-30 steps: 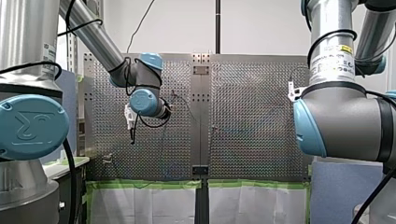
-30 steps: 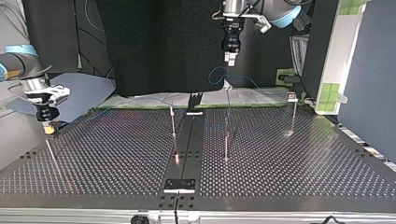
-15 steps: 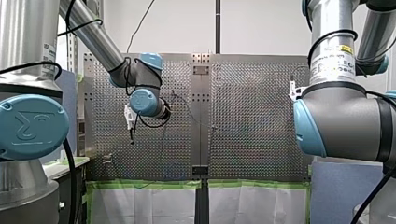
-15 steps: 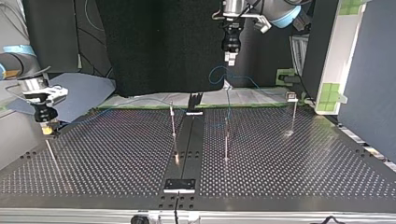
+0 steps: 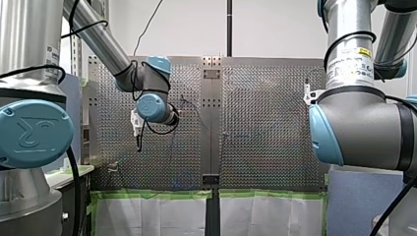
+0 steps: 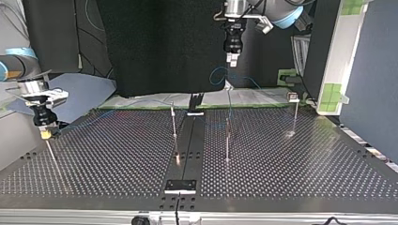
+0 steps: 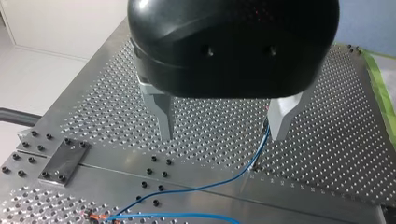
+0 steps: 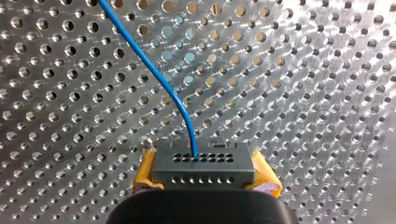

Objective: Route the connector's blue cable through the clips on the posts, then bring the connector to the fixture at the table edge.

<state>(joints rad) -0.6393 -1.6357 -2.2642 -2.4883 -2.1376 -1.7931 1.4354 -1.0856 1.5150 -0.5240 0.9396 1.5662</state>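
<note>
In the right wrist view my right gripper [image 8: 204, 173] is shut on a dark grey connector [image 8: 204, 161], held between its yellow pads [image 8: 145, 171]. The blue cable [image 8: 156, 72] leaves the connector's face and runs away over the perforated table. In the top view that gripper [image 6: 45, 134] hangs just above the table at the far left, beside a thin post [image 6: 49, 152]. My left gripper [image 7: 223, 135] is open and holds nothing, and the blue cable [image 7: 205, 186] runs beneath its metal fingers. In the top view it [image 6: 231, 58] hovers high at the back, above a loop of cable [image 6: 219, 72].
Thin posts stand at the table's middle [image 6: 174, 123], [image 6: 228, 138] and at the top view's right [image 6: 295, 112]. A black bracket [image 6: 195, 103] sits at the far edge and a dark plate [image 6: 180, 185] at the near edge. Green tape borders the far side.
In the top view my right gripper has sunk a little toward the table with the connector. My left arm has stayed still.
</note>
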